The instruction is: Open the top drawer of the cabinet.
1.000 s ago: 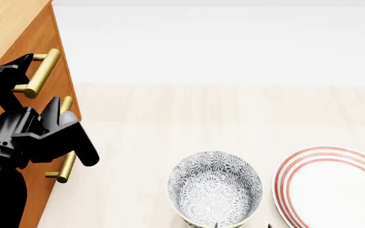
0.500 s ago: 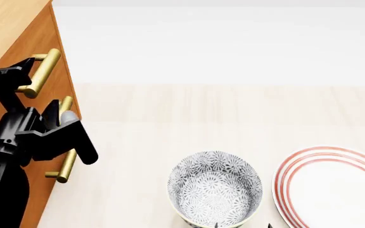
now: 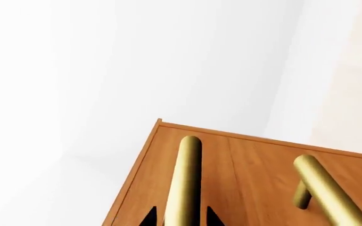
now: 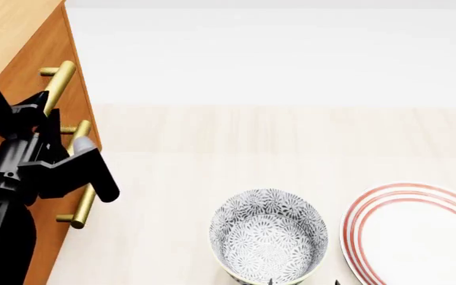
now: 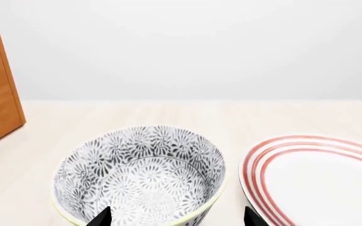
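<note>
The cabinet (image 4: pixel 10 29) stands at the left of the head view, orange-brown with a lighter top. Its top drawer (image 4: pixel 50 50) sits flush with the front face. My left gripper (image 4: pixel 34 113) is at the near end of the drawer's brass bar handle (image 4: pixel 60 80). In the left wrist view that handle (image 3: pixel 187 174) runs between the two black fingertips (image 3: pixel 148 218) of the left gripper (image 3: pixel 179 218), with a thin gap on each side, so the jaws are open around it. My right gripper (image 5: pixel 176 217) is open low over the table, far from the cabinet.
The two lower drawer handles (image 4: pixel 81 133) (image 4: pixel 80 211) lie just below my left arm. A patterned bowl (image 4: pixel 269 234) stands just ahead of the right gripper's spread fingers, with a red-rimmed white plate (image 4: pixel 418 231) to its right. Pale wooden tabletop stretches behind them.
My left gripper has shifted from beside the top handle onto it, so the bar now lies between the fingers. The drawer, the bowl, the plate and the right arm have not moved.
</note>
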### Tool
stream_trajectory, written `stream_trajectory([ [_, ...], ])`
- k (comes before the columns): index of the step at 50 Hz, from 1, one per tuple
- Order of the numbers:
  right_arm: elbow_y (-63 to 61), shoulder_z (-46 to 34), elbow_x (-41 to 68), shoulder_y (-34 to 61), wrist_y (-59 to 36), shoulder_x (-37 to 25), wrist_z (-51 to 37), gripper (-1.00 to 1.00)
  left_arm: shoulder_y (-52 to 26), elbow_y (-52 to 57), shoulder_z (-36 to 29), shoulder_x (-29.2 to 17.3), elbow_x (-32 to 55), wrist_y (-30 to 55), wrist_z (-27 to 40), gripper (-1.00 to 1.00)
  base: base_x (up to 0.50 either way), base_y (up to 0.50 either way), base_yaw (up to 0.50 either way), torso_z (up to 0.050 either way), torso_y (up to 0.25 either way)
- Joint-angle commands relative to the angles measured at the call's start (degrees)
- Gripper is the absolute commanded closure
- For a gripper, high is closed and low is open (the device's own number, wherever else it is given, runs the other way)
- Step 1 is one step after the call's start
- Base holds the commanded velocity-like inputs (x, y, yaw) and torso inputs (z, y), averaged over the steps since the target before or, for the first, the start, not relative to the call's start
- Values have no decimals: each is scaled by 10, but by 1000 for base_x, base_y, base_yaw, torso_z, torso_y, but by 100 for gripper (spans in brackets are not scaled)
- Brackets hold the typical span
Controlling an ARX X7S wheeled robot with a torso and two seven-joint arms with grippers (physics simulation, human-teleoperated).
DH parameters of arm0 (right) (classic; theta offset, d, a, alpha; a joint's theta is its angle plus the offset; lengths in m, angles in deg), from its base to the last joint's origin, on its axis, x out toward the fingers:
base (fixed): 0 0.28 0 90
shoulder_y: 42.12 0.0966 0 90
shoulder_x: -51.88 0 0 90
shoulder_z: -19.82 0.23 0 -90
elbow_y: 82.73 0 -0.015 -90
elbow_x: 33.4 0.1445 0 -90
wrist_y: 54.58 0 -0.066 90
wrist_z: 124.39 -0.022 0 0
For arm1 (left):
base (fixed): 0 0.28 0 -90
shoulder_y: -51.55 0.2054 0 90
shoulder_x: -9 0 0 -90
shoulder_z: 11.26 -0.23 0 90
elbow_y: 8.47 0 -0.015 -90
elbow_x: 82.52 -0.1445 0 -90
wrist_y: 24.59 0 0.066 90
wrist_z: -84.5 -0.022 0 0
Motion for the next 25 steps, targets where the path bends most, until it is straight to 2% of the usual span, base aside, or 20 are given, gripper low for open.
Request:
stream_trajectory([
  [1,1,10,-8,0,-1,9,12,-100,-1,-16,10,12,-14,-4,-7,100,0,0,0,0,0],
  [25,4,3,-3,0,-1,7,9,-100,-5,-5,2,26,-21,12,-18,100,2,0,-1,0,0],
])
